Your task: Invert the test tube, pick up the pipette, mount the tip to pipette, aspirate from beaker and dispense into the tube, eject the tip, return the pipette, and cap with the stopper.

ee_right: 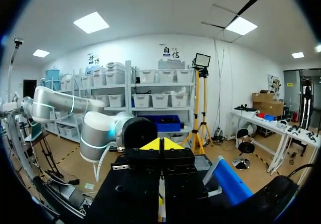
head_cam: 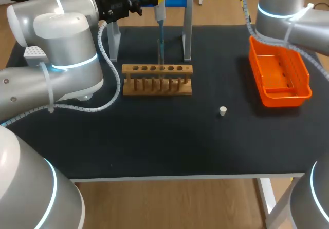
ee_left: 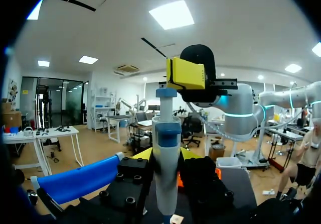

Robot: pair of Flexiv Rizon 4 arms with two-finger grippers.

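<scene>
Upright grey pipette (ee_left: 166, 174), blue-banded

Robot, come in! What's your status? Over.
Left gripper shut on pipette, tip down at wooden rack. Right gripper shut, empty. Stopper loose on table.

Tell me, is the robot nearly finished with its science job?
Past halfway. Done: the pipette is picked up, held by the left end effector, its tip mounted. In hand: it hangs over the wooden rack, seemingly dispensing. Left: ejecting the tip, returning the pipette, capping with the stopper lying on the table.
</scene>
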